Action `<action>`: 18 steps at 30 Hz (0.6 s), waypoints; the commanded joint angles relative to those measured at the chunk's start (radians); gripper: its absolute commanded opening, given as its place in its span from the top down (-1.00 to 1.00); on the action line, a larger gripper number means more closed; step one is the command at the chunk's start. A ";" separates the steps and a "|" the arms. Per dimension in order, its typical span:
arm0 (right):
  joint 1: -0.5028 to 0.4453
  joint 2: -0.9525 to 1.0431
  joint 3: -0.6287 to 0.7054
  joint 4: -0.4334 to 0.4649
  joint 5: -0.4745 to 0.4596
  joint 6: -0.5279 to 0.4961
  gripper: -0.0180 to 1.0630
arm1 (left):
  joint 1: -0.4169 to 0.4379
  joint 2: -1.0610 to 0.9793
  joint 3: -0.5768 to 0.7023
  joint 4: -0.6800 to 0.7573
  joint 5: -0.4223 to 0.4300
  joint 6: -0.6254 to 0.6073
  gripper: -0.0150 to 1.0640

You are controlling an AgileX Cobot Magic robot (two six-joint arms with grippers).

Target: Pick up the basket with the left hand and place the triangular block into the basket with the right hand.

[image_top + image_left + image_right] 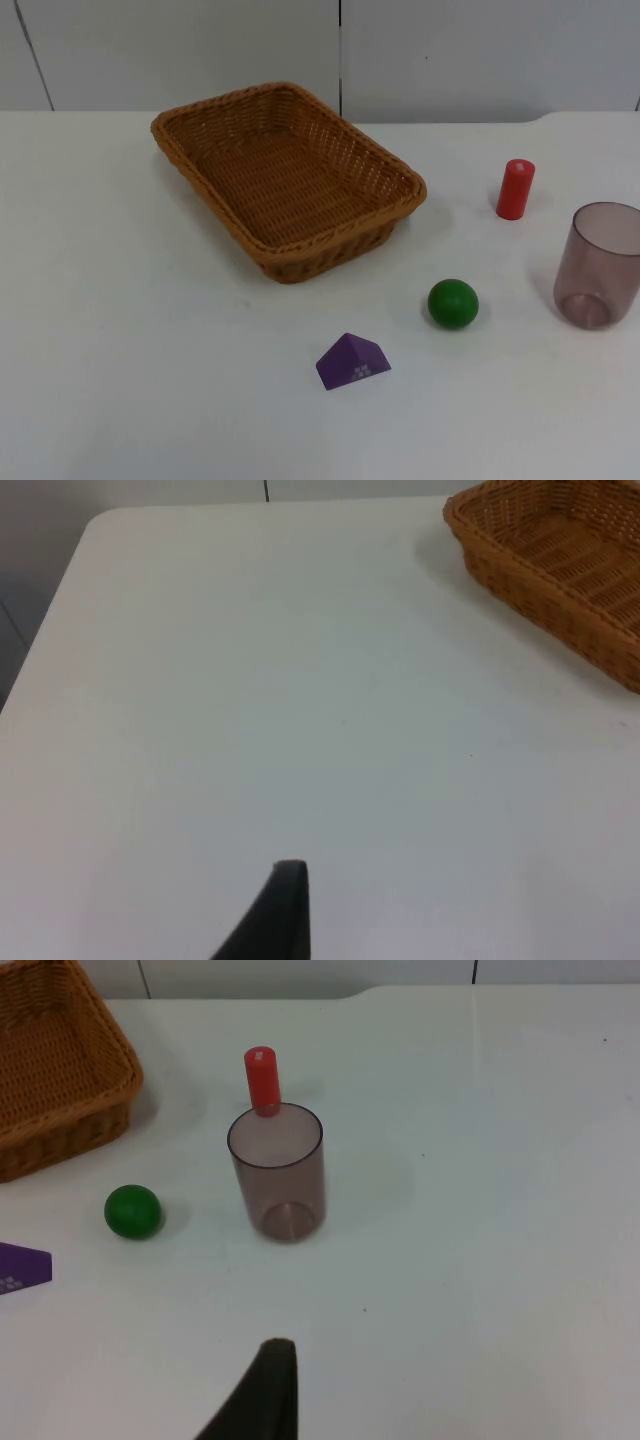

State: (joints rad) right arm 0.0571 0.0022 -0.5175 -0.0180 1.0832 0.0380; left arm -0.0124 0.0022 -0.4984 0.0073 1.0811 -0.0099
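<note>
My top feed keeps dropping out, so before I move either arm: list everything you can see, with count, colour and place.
basket: 1, brown wicker, empty, back centre-left of the table
triangular block: 1, purple, on the table in front of the basket
ball: 1, green, right of the block, front-right of the basket
cylinder: 1, red, upright, right of the basket
cup: 1, see-through smoky pink, upright, empty, at the top view's right edge in front of the cylinder
table: 1, white, under everything
wall: grey panels, behind the table
left gripper: one black fingertip above bare table, left of the basket
right gripper: one black fingertip above the table, near the cup
</note>
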 commanded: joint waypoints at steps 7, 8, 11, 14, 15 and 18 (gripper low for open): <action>-0.002 -0.002 0.002 -0.001 -0.008 0.000 -0.84 | 0.003 -0.002 0.004 0.005 -0.006 -0.004 -0.97; -0.002 -0.002 0.002 -0.001 -0.008 0.000 -0.84 | 0.003 -0.002 0.004 0.005 -0.006 -0.004 -0.97; -0.002 -0.002 0.002 -0.001 -0.008 -0.002 -0.84 | 0.003 -0.002 0.004 0.005 -0.006 -0.004 -0.97; -0.002 -0.002 0.002 -0.001 -0.008 -0.002 -0.84 | 0.003 -0.002 0.004 0.005 -0.006 -0.004 -0.97; -0.002 -0.002 0.002 -0.001 -0.008 -0.002 -0.84 | 0.003 -0.002 0.004 0.005 -0.006 -0.008 -0.97; -0.002 -0.002 -0.007 -0.001 -0.006 0.000 -0.84 | 0.003 0.009 -0.014 0.025 -0.006 -0.069 -0.97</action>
State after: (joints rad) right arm 0.0571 0.0022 -0.5175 -0.0180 1.0832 0.0380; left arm -0.0124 0.0065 -0.5015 0.0180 1.0833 -0.0478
